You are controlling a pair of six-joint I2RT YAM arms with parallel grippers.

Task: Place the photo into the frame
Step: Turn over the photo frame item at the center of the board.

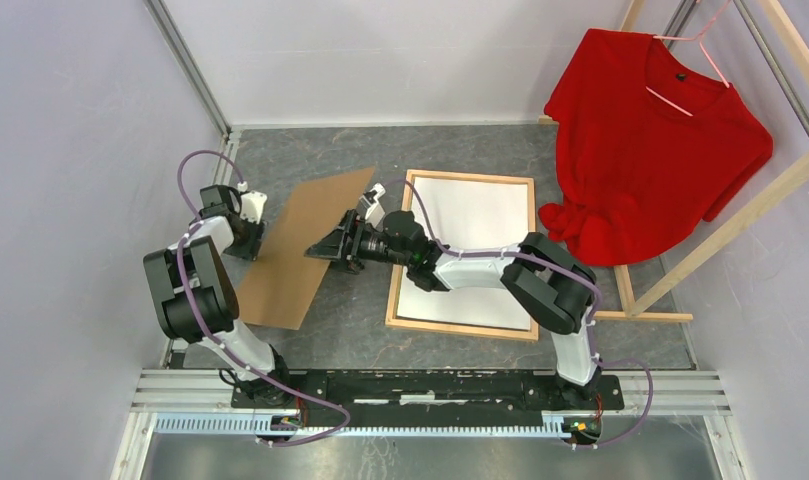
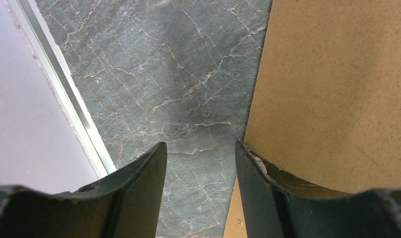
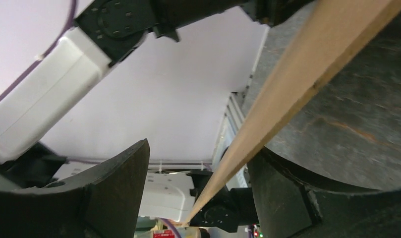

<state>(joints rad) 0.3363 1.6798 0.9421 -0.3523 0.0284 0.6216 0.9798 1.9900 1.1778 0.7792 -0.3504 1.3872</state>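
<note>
The light wooden frame [image 1: 461, 328] lies flat at centre right with a white sheet [image 1: 477, 222] filling it. No printed side of the photo shows. The frame's brown fibreboard back [image 1: 302, 255] lies apart to its left, right edge raised. My right gripper [image 1: 352, 243] is open around that raised edge; in the right wrist view the board [image 3: 297, 74] runs edge-on between the fingers [image 3: 119, 188], close to the right one. My left gripper [image 1: 248, 238] is open at the board's left edge; in the left wrist view its right finger [image 2: 257, 188] overlaps the board [image 2: 337, 89], with bare tabletop between the fingers.
A wooden-beam rack [image 1: 720, 230] with a red T-shirt [image 1: 650, 140] stands at the back right, its foot beside the frame. White enclosure walls and a metal rail [image 2: 64, 89] bound the grey marble tabletop [image 1: 460, 150] on the left.
</note>
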